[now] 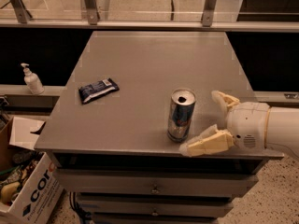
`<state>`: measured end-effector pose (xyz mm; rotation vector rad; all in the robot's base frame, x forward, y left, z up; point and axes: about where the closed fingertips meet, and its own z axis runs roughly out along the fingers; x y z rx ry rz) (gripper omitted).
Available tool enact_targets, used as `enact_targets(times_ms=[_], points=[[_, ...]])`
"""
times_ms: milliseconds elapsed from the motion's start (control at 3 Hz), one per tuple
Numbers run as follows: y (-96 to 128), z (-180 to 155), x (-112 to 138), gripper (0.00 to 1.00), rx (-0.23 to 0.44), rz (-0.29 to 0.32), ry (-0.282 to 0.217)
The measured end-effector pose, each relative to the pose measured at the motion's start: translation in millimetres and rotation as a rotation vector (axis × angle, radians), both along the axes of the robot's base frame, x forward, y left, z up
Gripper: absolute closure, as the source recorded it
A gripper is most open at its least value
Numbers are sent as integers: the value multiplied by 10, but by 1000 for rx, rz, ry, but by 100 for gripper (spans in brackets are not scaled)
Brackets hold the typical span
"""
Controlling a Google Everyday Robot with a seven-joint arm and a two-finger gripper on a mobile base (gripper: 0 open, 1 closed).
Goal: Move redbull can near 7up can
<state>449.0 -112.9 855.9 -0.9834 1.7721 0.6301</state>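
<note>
The redbull can (181, 115) stands upright on the grey table (140, 64) near its front edge, blue and silver with an open silver top. My gripper (200, 123) is just right of the can, open and empty. One cream finger (208, 143) lies low at the table's front edge and the other (224, 100) is farther back. Neither finger touches the can. The 7up can is out of view.
A dark blue snack packet (98, 90) lies on the left part of the table. A white pump bottle (32, 80) stands on a ledge to the left. A cardboard box (28, 190) sits on the floor at the lower left. Drawers (154, 188) are below the table top.
</note>
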Motion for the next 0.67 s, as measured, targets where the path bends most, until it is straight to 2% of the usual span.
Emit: enact_targets(times_ms=[333,667], points=[[-427,-23,-29,0,34,-43,26],[-461,-24,-36,0,36,-44,28]])
